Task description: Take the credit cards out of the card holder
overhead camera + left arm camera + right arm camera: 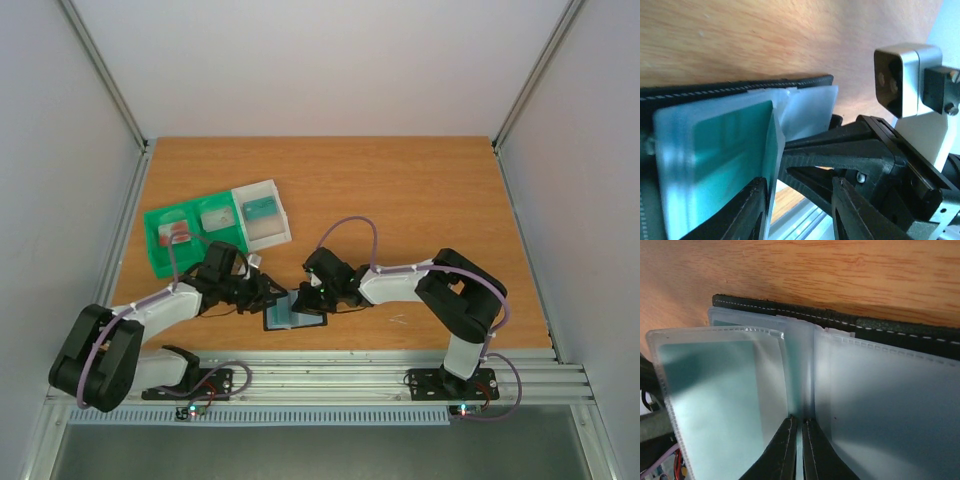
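The card holder (295, 312) lies open at 6 o'clock on the table (420, 190), close to the near edge. The right gripper (799, 421) is clenched on its middle fold. The left gripper (799, 184) stands partly released, with the edge of the sleeve that holds the teal card (725, 150) beside one finger. I think it should close on the card alone, then pull slowly toward 9 o'clock. Bare wood lies from 12 to 2 o'clock, and the green tray (158, 255) sits at 10 o'clock.
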Available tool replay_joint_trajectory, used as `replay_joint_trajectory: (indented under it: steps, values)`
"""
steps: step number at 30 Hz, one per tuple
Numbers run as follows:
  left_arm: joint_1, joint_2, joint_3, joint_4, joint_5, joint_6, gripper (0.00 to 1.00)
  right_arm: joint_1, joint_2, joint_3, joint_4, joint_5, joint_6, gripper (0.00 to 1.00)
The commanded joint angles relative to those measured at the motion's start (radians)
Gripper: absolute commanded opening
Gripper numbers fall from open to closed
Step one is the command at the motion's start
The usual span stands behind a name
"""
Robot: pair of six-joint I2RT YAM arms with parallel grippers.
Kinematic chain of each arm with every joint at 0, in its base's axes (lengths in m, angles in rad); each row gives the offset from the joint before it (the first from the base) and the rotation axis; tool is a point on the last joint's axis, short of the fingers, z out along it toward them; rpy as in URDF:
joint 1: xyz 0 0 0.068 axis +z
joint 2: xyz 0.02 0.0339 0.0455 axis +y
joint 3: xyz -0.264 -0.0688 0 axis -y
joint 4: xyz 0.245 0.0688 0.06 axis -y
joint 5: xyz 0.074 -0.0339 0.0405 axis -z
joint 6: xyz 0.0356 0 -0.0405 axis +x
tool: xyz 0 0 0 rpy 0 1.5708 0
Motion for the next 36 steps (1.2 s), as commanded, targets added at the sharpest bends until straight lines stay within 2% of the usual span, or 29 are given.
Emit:
replay_joint_trajectory:
  steps: [1, 9, 16, 25, 30, 36]
  values:
    - [-0.053, -0.014, 0.035, 0.059, -0.002, -0.044, 0.37, 0.008, -0.025, -0.026, -0.001, 0.009, -0.021, 0.07]
    - [-0.111, -0.031, 0.092, 0.022, -0.039, -0.072, 0.38, 0.008, -0.099, -0.056, 0.03, 0.033, -0.033, 0.14]
    - [-0.172, 0.02, 0.11, 0.066, -0.067, -0.096, 0.38, 0.006, -0.201, -0.105, -0.006, 0.106, -0.048, 0.21]
    - [-0.244, 0.077, 0.143, 0.164, -0.096, -0.141, 0.38, 0.006, -0.429, -0.165, -0.179, 0.29, -0.071, 0.22]
    - [-0.243, 0.078, 0.179, 0.046, -0.139, -0.093, 0.39, 0.008, -0.457, -0.15, -0.205, 0.278, -0.079, 0.22]
    - [-0.233, 0.052, 0.198, -0.093, -0.217, -0.02, 0.38, 0.007, -0.408, -0.106, -0.209, 0.24, -0.101, 0.18]
